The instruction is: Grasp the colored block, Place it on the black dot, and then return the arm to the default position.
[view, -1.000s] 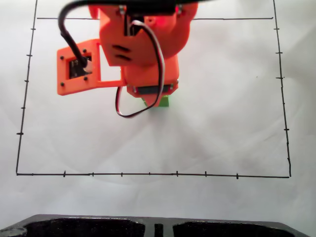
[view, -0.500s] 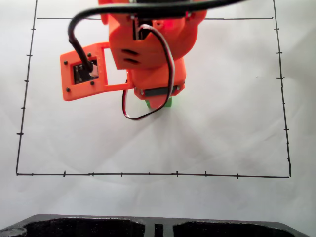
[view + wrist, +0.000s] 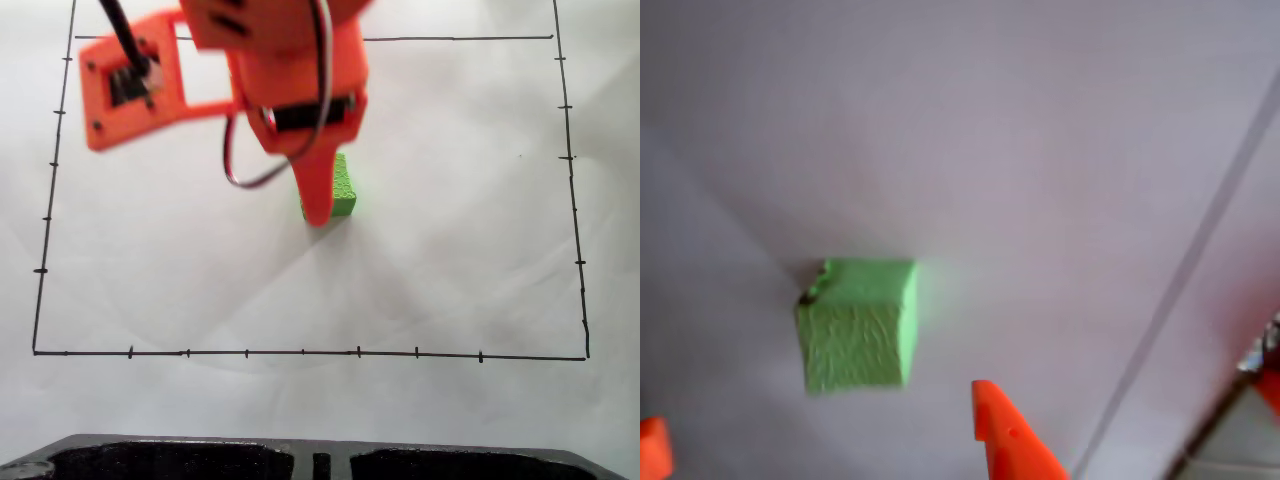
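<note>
The colored block (image 3: 343, 190), a bumpy bright green cube, rests on the white paper just right of the arm's tapered orange finger (image 3: 318, 200). In the wrist view the block (image 3: 858, 325) lies flat, ahead of the two orange fingertips (image 3: 995, 425) and between them. The gripper (image 3: 820, 425) is open and touches nothing. A dark sliver (image 3: 812, 291) peeks out at the block's upper left corner and looks like the black dot, mostly hidden beneath it. In the fixed view the arm (image 3: 290, 70) hangs over the upper left of the sheet, with the gripper (image 3: 325, 212) low beside the block.
Thin black border lines with ticks (image 3: 300, 352) frame the white sheet. A dark moulded base (image 3: 320, 460) runs along the bottom edge of the fixed view. In the wrist view a grey line (image 3: 1180, 290) crosses the paper at the right.
The arm has risen and swung towards the upper left. The green block, earlier mostly covered by the gripper, now sits mostly uncovered on the paper.
</note>
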You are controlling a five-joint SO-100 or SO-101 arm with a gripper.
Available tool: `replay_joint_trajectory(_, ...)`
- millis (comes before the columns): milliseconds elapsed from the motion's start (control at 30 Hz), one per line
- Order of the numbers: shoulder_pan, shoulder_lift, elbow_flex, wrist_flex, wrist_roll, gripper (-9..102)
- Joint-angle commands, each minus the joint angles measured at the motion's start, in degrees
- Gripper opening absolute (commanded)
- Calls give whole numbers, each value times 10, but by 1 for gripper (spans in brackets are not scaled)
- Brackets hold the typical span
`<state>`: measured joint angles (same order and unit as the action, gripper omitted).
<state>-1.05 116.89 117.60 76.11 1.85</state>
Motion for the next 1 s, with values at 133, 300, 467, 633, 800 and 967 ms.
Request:
replay_joint_trajectory(133,31,165,-4,89,-58,36)
replay_joint_trajectory(300,48,250,33,108,-90,23)
replay_joint_trajectory(467,69,346,116,63,-89,6)
replay_joint_trajectory(633,62,441,215,14,-98,0)
replay_joint_trajectory(800,46,526,290,-20,-102,0)
replay_joint_trajectory(967,35,597,371,-76,-79,0)
